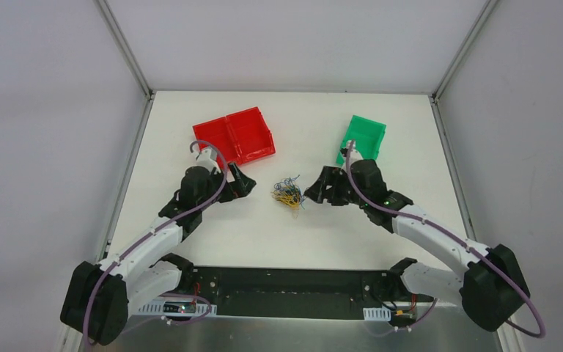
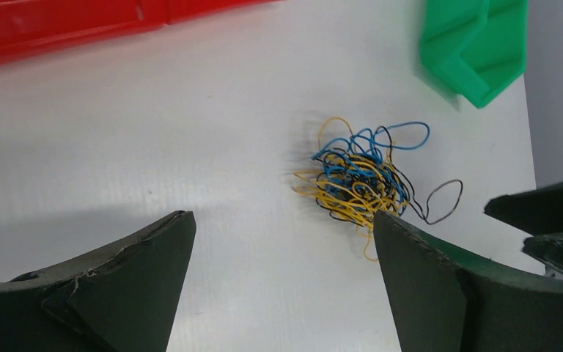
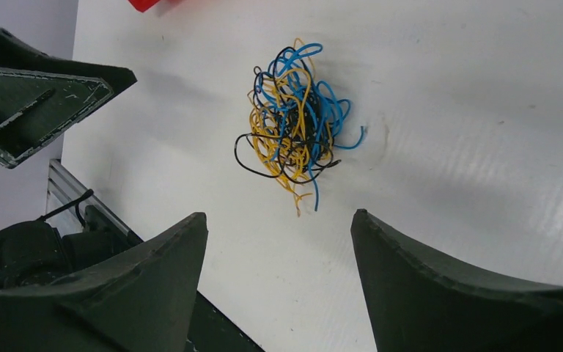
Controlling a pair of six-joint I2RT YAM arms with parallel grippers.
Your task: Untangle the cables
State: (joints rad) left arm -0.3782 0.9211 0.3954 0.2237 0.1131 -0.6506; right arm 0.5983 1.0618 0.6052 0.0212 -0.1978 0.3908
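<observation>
nothing untangled yet: cables (image 1: 288, 195) one clump at frame centre; my left gripper (image 2: 280, 220) and right gripper (image 3: 278, 216) both spread, holding nothing.

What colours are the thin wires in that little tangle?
The cables are yellow, blue and black, all knotted together; the right wrist view shows them best.

The 2 arms (image 1: 150, 246) have white links, black joints and a purple cable (image 1: 530, 308) each; the fingers (image 2: 139, 279) are dark wedges.
</observation>
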